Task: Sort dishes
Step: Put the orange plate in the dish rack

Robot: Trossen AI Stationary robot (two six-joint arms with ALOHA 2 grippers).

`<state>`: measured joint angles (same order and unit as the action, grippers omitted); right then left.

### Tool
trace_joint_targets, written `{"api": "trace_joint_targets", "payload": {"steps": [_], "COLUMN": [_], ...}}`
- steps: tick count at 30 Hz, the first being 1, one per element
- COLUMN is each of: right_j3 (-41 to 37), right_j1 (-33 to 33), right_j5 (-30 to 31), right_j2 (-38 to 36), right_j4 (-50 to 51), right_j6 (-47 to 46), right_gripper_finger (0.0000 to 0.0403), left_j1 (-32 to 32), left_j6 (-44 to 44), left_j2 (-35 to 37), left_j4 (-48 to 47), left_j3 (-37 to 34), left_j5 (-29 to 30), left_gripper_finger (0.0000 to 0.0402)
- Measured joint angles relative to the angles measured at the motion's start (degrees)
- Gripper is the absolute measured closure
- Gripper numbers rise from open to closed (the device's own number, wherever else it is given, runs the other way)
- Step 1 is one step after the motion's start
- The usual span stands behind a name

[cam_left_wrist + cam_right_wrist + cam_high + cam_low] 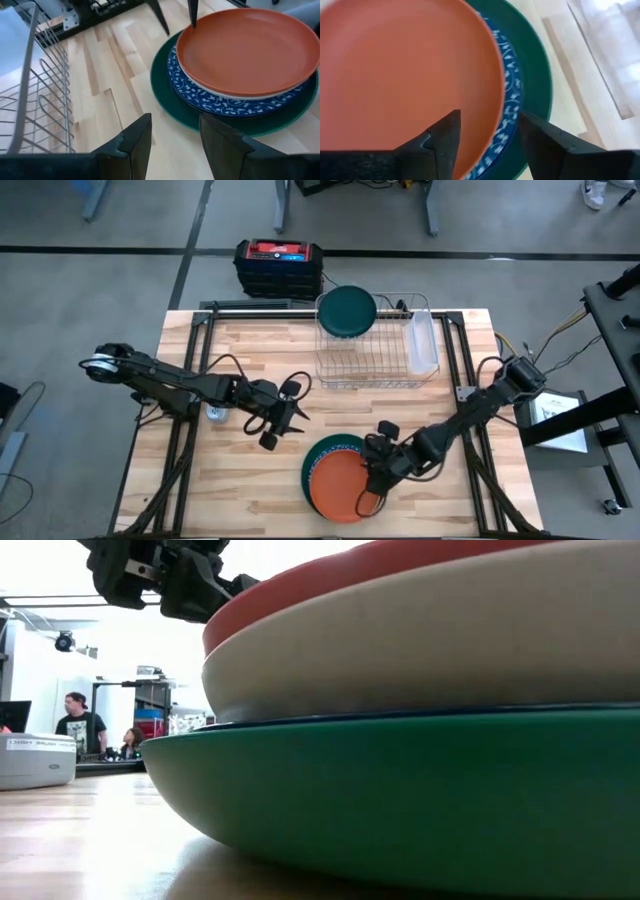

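Now right gripper jaws spread over orange plate rim.

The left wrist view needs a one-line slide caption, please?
Open left gripper faces an orange plate stacked on patterned and green plates.

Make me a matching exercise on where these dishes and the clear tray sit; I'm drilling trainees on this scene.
Things:
1. orange plate
2. blue-patterned plate
3. dark green bowl
4. clear tray

Places:
A. in the wire rack
B. top of the stack
C. at the rack's side
D. under the orange plate

Pairs: 1-B, 2-D, 3-A, 4-C
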<state>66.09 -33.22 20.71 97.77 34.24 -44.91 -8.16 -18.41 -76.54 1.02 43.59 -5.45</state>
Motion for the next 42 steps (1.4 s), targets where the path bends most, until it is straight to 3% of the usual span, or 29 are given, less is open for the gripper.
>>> {"api": "trace_joint_targets", "payload": {"steps": [6,15,26,36,42], "right_j3": [0.2,0.2,0.2,0.2,0.6], "right_j1": [2.6,5.6,5.9,6.5,6.4], "right_j5": [-2.5,-7.5,-7.7,-9.3,-8.6], "right_j2": [1.7,1.9,2.6,4.9,3.8], "right_j4": [-0.1,-0.3,-1.4,-2.3,-1.5], "right_j6": [-0.2,0.2,1.3,2.2,3.4], "right_gripper_finger": [0.0215,0.0256,0.0302,0.0391,0.0397], "left_j1": [0.0,0.0,0.0,0.0,0.0], "left_j6": [-0.1,-0.1,-0.1,-0.1,-0.1], "left_j2": [0.0,-0.1,-0.1,-0.1,-0.1], "left_j4": [0.1,0.1,0.4,0.4,0.4], "left_j3": [0.0,-0.1,-0.2,-0.2,-0.2], "left_j5": [0.0,0.1,0.1,0.1,0.2], "left_gripper_finger": [0.0246,0.0246,0.0246,0.0246,0.0246]}}
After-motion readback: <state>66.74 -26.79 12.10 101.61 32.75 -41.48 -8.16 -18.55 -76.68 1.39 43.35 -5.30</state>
